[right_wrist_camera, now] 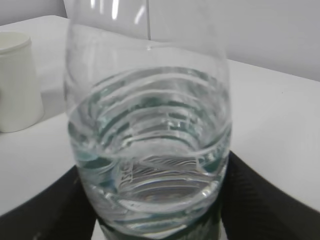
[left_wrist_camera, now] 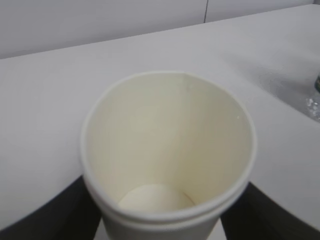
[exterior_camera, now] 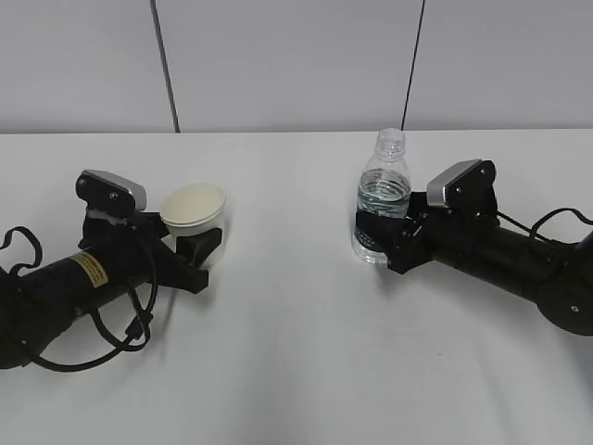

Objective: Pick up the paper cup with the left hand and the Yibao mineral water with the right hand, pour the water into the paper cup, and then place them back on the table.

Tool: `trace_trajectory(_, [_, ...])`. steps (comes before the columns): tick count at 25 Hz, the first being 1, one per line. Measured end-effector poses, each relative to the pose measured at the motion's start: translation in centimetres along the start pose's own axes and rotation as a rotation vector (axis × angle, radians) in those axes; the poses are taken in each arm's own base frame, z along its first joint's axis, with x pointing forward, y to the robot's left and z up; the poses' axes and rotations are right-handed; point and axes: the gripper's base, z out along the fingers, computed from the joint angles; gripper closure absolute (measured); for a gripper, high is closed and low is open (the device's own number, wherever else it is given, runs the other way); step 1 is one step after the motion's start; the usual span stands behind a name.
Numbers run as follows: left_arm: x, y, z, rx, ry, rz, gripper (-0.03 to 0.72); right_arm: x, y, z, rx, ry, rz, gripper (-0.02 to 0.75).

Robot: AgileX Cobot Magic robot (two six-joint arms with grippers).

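Desk [exterior_camera: 296,371]: white, matte, wide; it carries everything here; a pale wall with two dark seams stands behind it.

Right arm [exterior_camera: 519,264]: black, with cables and a grey camera block; it lies low over the desk on the right side and reaches toward the middle; its tool [exterior_camera: 375,234] sits around the lower body of the bottle, one dark finger on each side in the right wrist view, closed on it.

Left arm [exterior_camera: 74,287]: black, yellow sticker on its barrel, grey-topped camera block, a looped cable hanging under it; it lies low on the left side; its tool [exterior_camera: 196,246] grips the cup, dark fingers showing at both lower flanks of the cup in the left wrist view.

Bottle [exterior_camera: 384,199]: clear plastic, uncapped, upright, ribbed at the shoulder; water stands about halfway up it; a dark green band is just visible at the very bottom of the right wrist view; its base shows below the tool and appears to rest on the desk.

Cup [exterior_camera: 195,211]: cream-white paper, rolled rim, mouth tipped a little toward the camera; its inside looks dry and bare in the left wrist view [left_wrist_camera: 167,155]; it stands well apart from the bottle, to the left; its base is hidden by the tool, so contact with the desk cannot be judged; from the right wrist it shows small at the far left [right_wrist_camera: 17,82].
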Motion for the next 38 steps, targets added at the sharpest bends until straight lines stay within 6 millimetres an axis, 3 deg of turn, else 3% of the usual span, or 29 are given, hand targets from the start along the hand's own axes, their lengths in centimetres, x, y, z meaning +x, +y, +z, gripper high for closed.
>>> trace_trajectory(12, [0.1,-1.5,0.1,0.140,0.014,-0.025,0.258,-1.4,-0.3,-0.3,0.020,0.096,-0.114,0.248])
trace_trajectory(19, [0.0,-3.6,0.5,0.209,0.019,-0.007,0.258,-1.6,-0.3,-0.3,0.011,0.105,-0.175,0.248])
trace_trajectory(38, [-2.0,-6.4,2.6,0.326,-0.040,-0.024,0.259,-4.8,-0.3,-1.2,0.015,0.111,-0.370,0.248])
